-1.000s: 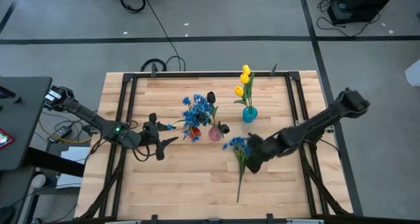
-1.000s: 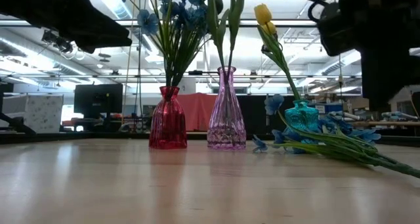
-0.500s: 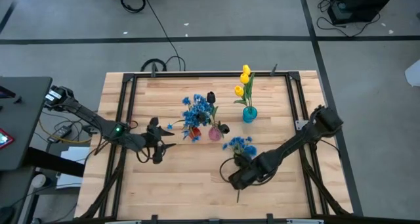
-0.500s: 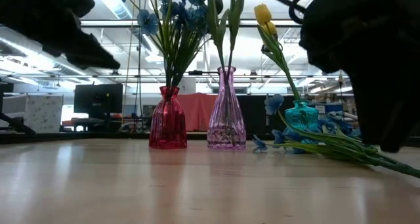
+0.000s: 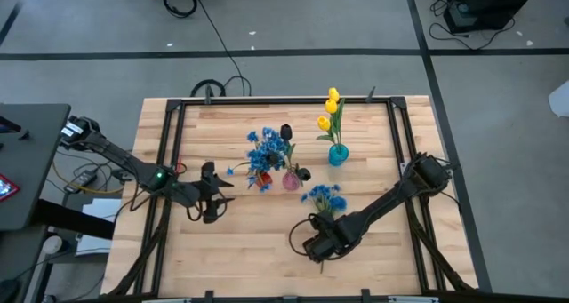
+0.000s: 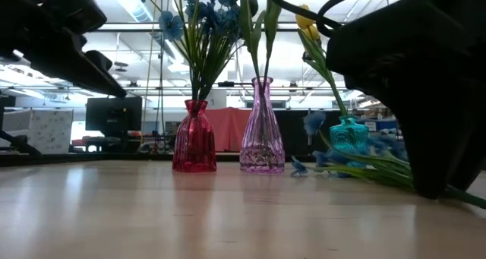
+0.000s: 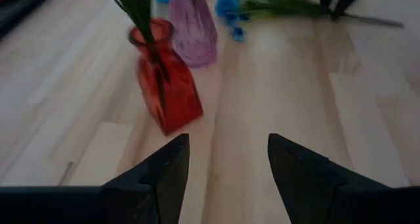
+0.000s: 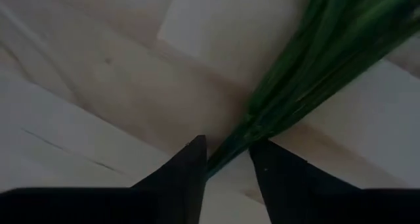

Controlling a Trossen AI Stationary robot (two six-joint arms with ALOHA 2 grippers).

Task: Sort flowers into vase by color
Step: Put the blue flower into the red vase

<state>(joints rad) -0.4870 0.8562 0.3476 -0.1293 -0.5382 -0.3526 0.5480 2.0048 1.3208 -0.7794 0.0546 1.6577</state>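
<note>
A bunch of small blue blossoms (image 5: 324, 196) lies flat on the table, its green stem (image 5: 322, 266) pointing to the near edge. My right gripper (image 5: 318, 248) is low over that stem. Its fingers stand open on either side of the stem (image 8: 226, 155). My left gripper (image 5: 218, 195) is open and empty, left of the red vase (image 5: 264, 180), which holds blue blossoms. The pink vase (image 5: 291, 180) holds dark tulips. The teal vase (image 5: 338, 154) holds yellow tulips (image 5: 331, 107). My right gripper comes at the lying stem (image 8: 226, 155) from above, with one finger on each side and the fingers across it. I cannot tell whether the fingers touch it. The flower lies on the table.
The three vases stand in a row across the table's middle (image 6: 194, 137), (image 6: 262, 130), (image 6: 349, 134). A black frame (image 5: 267, 101) runs along the table's edges. Bare wood lies at the near left (image 5: 231, 250).
My right gripper has gone from beside the blue blossoms toward the table's near edge, along the lying stem, and has come down over it. My left gripper has sunk a little. The flower has stayed where it was.
</note>
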